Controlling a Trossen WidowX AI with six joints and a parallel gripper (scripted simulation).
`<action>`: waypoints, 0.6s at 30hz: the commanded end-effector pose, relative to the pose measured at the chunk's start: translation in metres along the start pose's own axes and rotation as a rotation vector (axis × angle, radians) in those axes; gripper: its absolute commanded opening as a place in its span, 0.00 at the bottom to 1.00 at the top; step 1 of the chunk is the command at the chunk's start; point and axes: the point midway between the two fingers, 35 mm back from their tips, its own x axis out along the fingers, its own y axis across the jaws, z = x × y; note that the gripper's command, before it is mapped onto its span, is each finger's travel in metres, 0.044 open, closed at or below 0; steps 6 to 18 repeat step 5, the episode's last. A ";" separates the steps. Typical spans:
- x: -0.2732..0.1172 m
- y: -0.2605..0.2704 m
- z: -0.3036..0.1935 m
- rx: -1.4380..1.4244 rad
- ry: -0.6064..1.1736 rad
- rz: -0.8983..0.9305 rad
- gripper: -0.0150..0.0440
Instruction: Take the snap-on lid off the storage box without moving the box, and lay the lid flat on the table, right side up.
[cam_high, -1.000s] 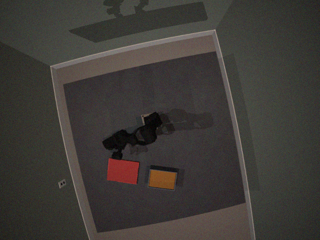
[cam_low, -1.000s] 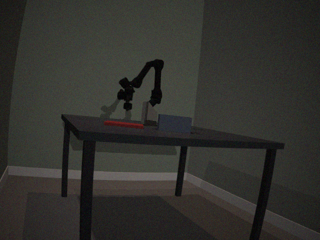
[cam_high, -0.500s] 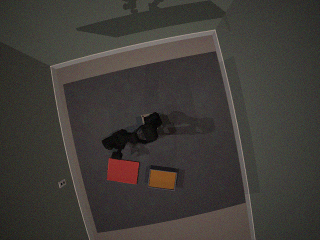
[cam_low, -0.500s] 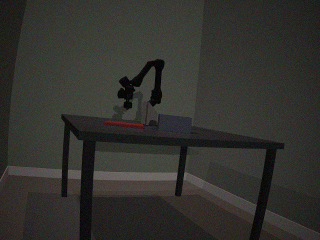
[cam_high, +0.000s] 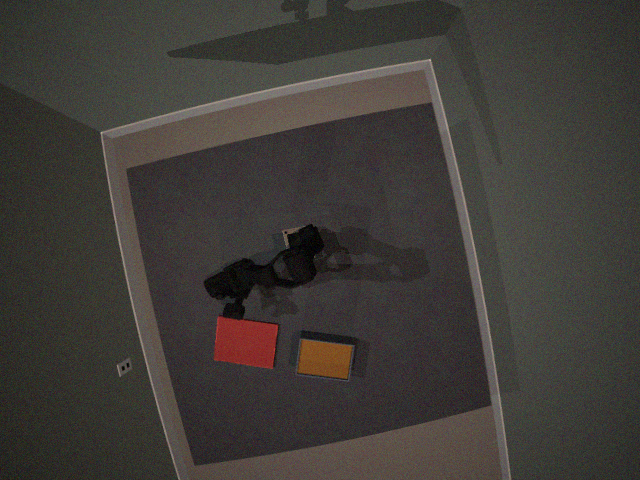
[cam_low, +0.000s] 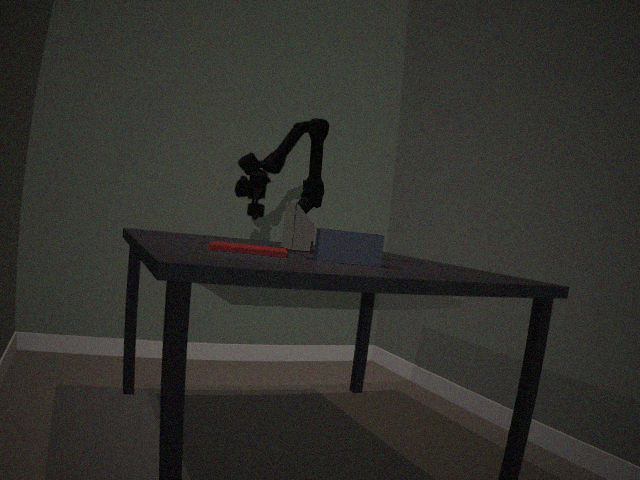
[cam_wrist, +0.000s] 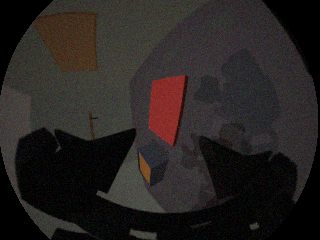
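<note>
The red lid (cam_high: 246, 342) (cam_low: 248, 249) (cam_wrist: 167, 107) lies flat on the table (cam_high: 361, 180) (cam_low: 439, 286), with its plain, smooth face up and its low side wall down. The storage box (cam_high: 328, 336) (cam_low: 349, 248) (cam_wrist: 157, 156) stands upright to the right of the lid in the top and exterior views, with a gap between them. It is blue-grey and open at the top, with orange showing inside. My gripper (cam_high: 233, 310) (cam_low: 255, 211) (cam_wrist: 168, 136) is open and empty. It points down, well above the table, near the back edge of the lid, and touches neither thing.
The arm's pale base (cam_low: 298, 229) stands behind the lid and box. The arm bends up and over from it toward the lid's side. The arm's shadow falls on the table and the wall behind. The table's front edge runs in front of both things.
</note>
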 end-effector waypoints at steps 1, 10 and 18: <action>0.000 0.000 0.000 0.002 -0.001 0.000 1.00; 0.000 0.000 0.000 0.002 -0.001 0.000 1.00; 0.000 0.000 0.000 0.002 -0.001 0.000 1.00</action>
